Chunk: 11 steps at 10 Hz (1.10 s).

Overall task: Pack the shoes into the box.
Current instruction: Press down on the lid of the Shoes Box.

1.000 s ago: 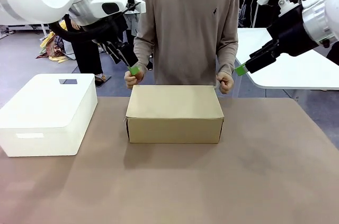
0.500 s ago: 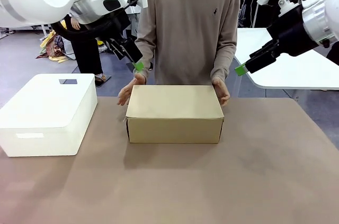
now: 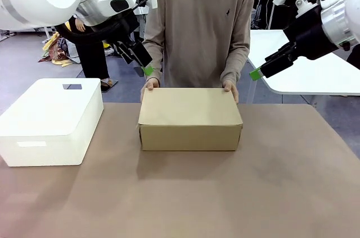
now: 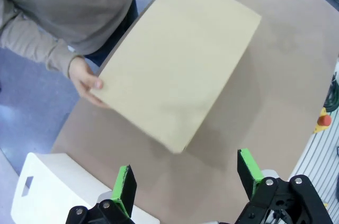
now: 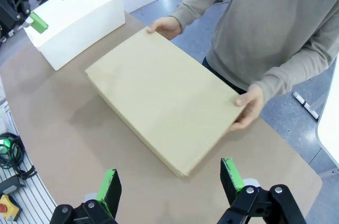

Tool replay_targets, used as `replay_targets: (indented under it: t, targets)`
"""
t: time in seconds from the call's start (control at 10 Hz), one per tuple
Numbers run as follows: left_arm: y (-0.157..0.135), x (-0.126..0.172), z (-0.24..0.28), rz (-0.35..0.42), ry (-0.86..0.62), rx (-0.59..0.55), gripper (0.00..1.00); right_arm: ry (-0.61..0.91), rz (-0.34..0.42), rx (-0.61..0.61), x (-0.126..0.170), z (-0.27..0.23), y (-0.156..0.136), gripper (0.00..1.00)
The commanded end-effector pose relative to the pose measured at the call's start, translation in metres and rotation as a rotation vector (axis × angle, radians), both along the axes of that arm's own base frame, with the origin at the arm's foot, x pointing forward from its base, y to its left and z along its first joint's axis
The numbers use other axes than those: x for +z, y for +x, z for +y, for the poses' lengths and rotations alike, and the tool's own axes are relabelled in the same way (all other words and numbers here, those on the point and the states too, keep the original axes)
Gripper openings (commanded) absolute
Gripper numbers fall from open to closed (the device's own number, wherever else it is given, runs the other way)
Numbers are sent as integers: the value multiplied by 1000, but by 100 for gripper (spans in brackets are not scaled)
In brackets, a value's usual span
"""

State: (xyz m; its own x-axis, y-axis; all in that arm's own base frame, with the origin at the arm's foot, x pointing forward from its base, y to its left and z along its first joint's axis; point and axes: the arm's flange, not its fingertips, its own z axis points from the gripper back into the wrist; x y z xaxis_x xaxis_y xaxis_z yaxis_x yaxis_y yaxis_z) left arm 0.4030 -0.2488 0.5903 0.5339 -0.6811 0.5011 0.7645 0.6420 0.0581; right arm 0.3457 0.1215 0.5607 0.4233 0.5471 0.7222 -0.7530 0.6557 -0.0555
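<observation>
The box [image 3: 190,119] is a tan cardboard shoebox lying shut on the brown table, its lid flat. The person's hands [image 3: 151,84] grip its two far corners. The shoes are out of view. My left gripper [image 3: 145,69] hangs open in the air off the box's left side, close to the person's hand. In the left wrist view its green-padded fingers [image 4: 124,189] stand wide apart short of the box [image 4: 177,70]. My right gripper [image 3: 256,73] is open in the air off the box's far right. Its fingers [image 5: 231,176] are over the bare table beside the box [image 5: 161,97], with nothing between them.
A white plastic bin [image 3: 50,120] with a lid stands on the table to the left of the box. The person stands at the far edge, right behind the box. A white table [image 3: 315,75] lies beyond on the right. The near half of the table is bare.
The person's hands opened and took hold of the box's far corners, and the box slid a little to the right. My left gripper rose slightly and moved right. The right arm stayed still.
</observation>
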Motion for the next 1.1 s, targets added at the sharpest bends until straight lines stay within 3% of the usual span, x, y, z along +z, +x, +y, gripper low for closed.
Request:
replay_targets:
  t: [0.0, 1.0]
  targets:
    - [-1, 1, 2, -1, 9, -1, 100, -1, -3, -23, -3, 1, -1, 100]
    - [-1, 1, 2, -1, 9, -1, 100, -1, -3, -23, -3, 1, -1, 100]
